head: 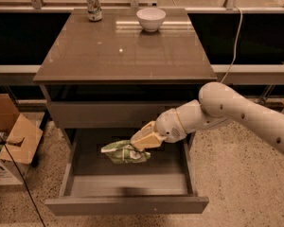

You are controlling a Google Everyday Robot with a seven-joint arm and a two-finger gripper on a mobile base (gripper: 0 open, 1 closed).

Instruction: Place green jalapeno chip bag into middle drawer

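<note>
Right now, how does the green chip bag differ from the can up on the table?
The chip bag is green and crumpled; the can is a stiff, pale cylinder. The bag hangs over the open drawer; the can stands upright at the table's back left. The claw, over the drawer, grips the bag; nothing touches the can. Both are small packaged goods.

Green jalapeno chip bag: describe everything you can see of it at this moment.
The green jalapeno chip bag is a crumpled, crinkly green packet with pale patches. It hangs roughly flat and sideways over the open middle drawer, toward the back, a little left of centre. The claw, reaching in from the right, grips its right end. Its underside is clear of the drawer floor.
</note>
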